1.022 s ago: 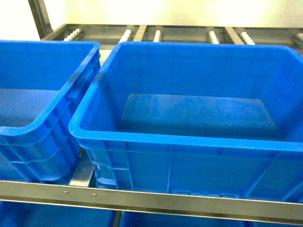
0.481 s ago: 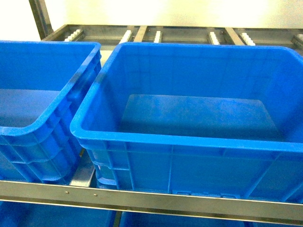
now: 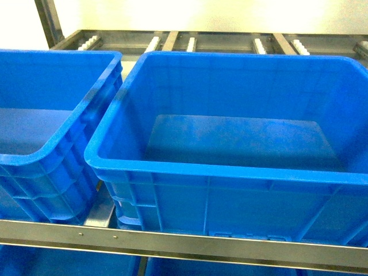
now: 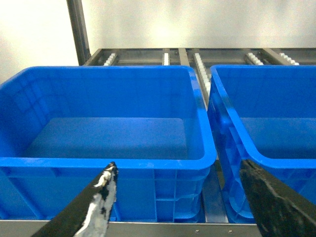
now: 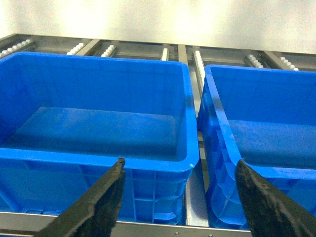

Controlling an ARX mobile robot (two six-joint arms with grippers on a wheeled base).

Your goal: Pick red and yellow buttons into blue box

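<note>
The left gripper [image 4: 175, 197] is wide open and holds nothing. Its two dark fingers stick up from the bottom of the left wrist view, one finger [image 4: 101, 195] with pale scuffed marks on its tip. The right gripper [image 5: 180, 190] is wide open too, and it is empty. Neither gripper shows in the head view, so both arms sit low and back from the boxes.

In front of them is the blue box [image 3: 213, 171], big and deep, with thick ribbed walls. Its floor looks bare. A second blue crate [image 3: 43, 155] stands just beside it on the left, almost touching. Both sit on a metal shelf [image 3: 172, 244] with roller rails [image 3: 152, 43] behind them.

The red and yellow buttons are not in any picture. I cannot tell where they are. So the job looks like it has not really started.

What could go wrong? The robot may have to turn or roll to find the buttons, and it could lose track of which blue crate is the right one, because the two look the same. A button could land in the wrong crate. The gap between the crates is another trap: a small button dropped near the rims could slip down there. The buttons are small and round on top, so wide fingers could pinch badly and let one roll away. A green button could also be taken by mistake.
</note>
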